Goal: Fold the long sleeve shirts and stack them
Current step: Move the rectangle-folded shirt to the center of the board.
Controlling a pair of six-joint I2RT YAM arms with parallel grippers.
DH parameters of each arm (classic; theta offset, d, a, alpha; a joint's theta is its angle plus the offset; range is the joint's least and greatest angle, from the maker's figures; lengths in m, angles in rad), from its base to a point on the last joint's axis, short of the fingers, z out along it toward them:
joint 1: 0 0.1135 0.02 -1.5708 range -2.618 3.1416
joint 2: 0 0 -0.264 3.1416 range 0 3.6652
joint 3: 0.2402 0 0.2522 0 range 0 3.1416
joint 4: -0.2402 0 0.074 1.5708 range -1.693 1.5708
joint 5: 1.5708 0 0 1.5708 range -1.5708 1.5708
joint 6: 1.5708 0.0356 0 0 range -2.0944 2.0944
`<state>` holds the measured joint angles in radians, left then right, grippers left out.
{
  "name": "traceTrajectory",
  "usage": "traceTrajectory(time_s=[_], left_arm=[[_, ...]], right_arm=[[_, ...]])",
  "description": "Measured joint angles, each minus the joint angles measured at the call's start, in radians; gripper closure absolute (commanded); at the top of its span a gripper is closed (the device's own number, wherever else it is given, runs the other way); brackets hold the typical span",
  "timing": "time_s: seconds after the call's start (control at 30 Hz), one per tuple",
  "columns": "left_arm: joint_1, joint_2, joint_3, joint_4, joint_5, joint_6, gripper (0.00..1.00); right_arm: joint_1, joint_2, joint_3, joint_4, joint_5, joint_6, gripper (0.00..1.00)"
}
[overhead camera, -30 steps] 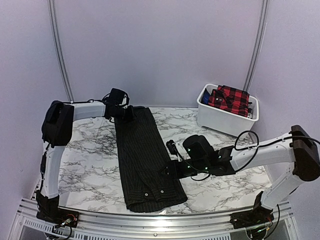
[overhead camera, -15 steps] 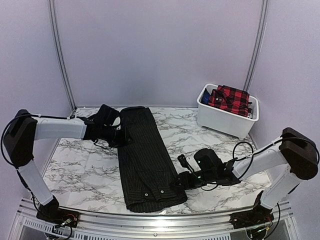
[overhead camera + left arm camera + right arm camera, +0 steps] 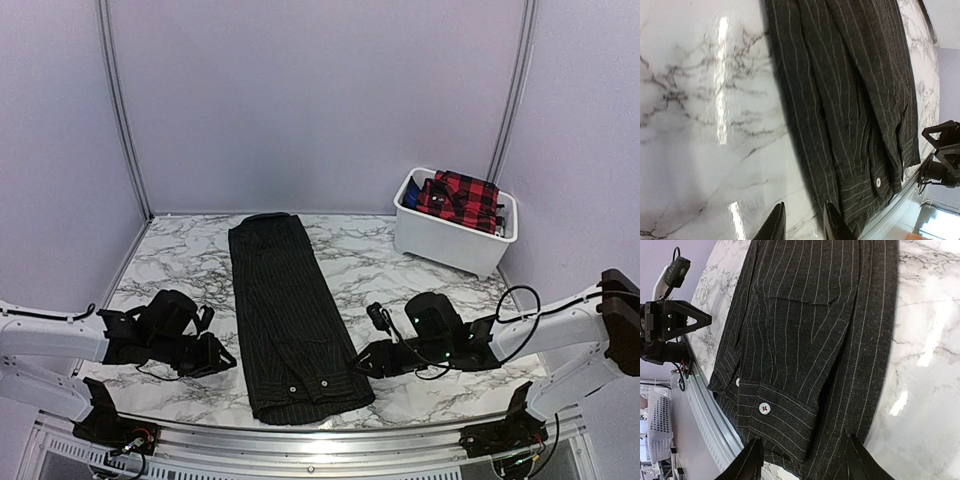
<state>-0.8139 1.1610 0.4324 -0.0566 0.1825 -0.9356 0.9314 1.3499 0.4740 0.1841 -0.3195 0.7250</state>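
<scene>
The left claw [image 3: 222, 358] has swung from the far end down beside the near end of the pinstriped shirt [image 3: 290, 310], opposite the right claw [image 3: 363, 362]; both are parted, empty, seemingly poised to fold

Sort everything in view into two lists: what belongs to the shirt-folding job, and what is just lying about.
Job in hand:
black pinstriped shirt, laid out in a long strip
red-and-black plaid shirt, bundled up

Just lying about:
white bin holding the plaid shirt
marble table
</scene>
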Motion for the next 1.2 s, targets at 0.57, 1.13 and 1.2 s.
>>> traceTrajectory(time_s=[0.57,1.13,1.2], left_arm=[[-0.254,0.087,-0.052,0.121,0.035,-0.175,0.63],[-0.306,0.205,-0.013,0.203,0.119,-0.219,0.98],[-0.306,0.176,-0.018,0.161,0.125,-0.218,0.94]], right_arm=[[0.003,-0.024,-0.056,-0.049,-0.013,-0.019,0.58],[0.129,0.031,-0.06,-0.049,0.013,0.038,0.81],[0.16,0.038,-0.057,-0.04,0.015,0.056,0.75]])
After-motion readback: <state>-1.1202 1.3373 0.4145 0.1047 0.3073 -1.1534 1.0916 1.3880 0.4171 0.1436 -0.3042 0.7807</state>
